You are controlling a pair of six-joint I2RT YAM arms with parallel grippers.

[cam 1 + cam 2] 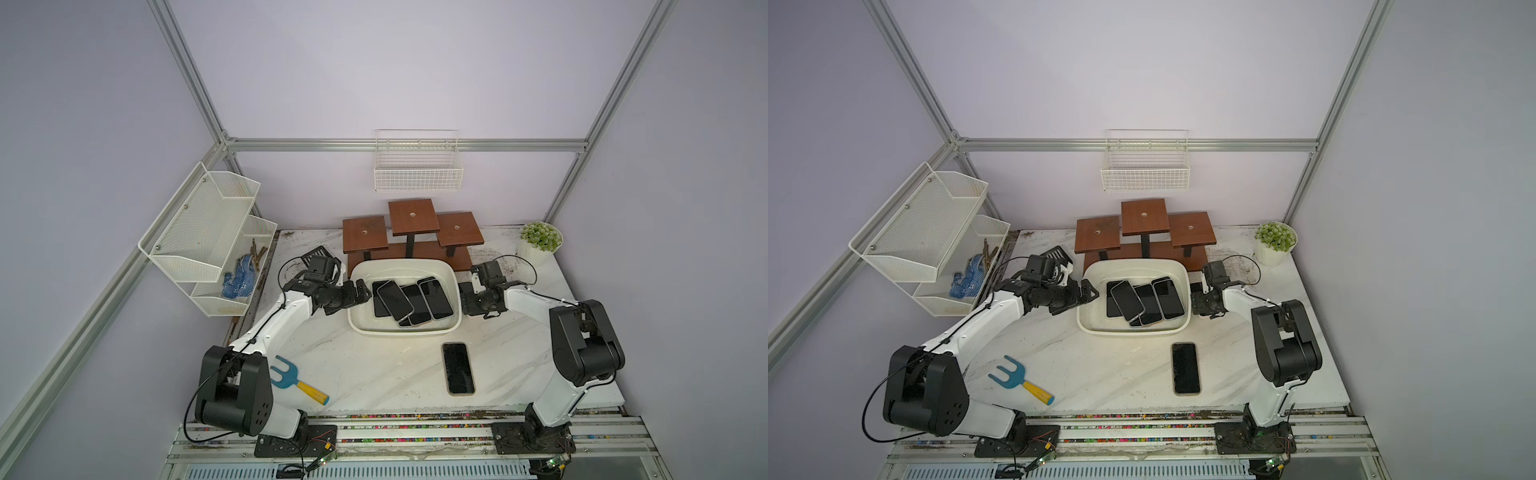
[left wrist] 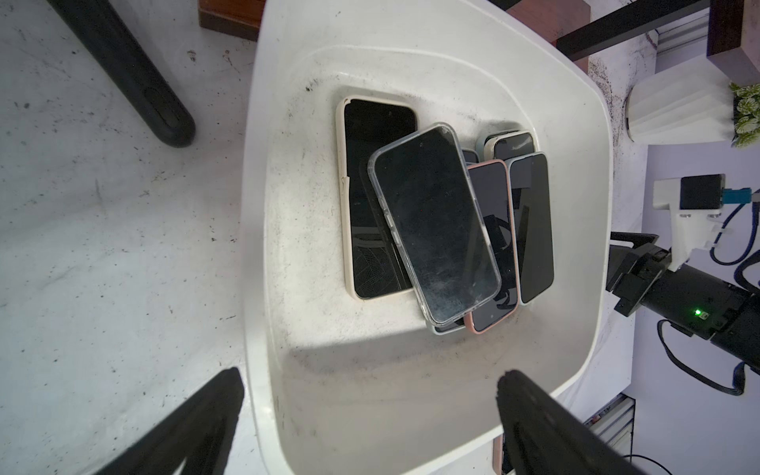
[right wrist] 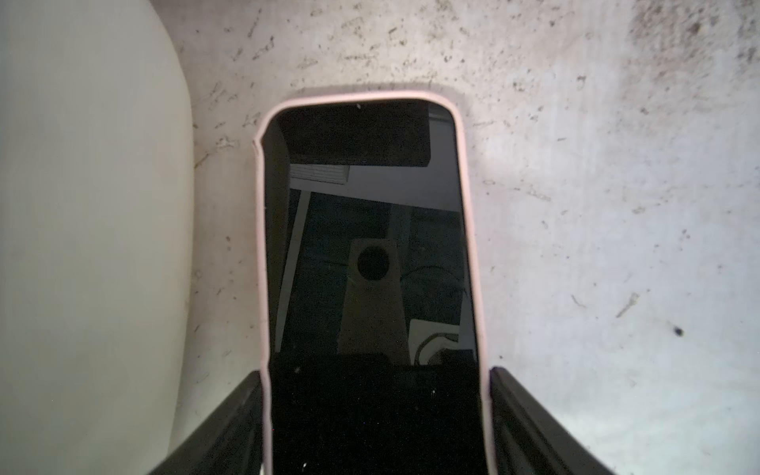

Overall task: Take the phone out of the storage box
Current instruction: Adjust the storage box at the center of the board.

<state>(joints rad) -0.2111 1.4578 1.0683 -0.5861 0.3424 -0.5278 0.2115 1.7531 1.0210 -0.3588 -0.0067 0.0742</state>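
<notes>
Pink-cased phone [image 3: 370, 246] glossy, clamped by right gripper [image 3: 376, 372] | left gripper [image 2: 370, 370] spread wide, empty | smooth rounded white storage box [image 2: 288, 205]: five-plus stacked phones [image 2: 436, 222]

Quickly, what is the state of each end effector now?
Left end effector: open, holding nothing, over the storage box rim.
Right end effector: closed on the pink-cased phone, outside the box.

You are seeing the storage box [image 1: 415, 268], a shallow white tub, sitting upright and holding a pile of dark-screened phones [image 1: 409, 301] lying face up. A clear-cased phone [image 2: 434, 224] is leaning across the top. The right gripper [image 3: 376, 370] is pinching a pink-cased phone [image 3: 366, 230] face up just outside the box wall. A loose phone [image 1: 458, 368] is lying flat in front of the box.
</notes>
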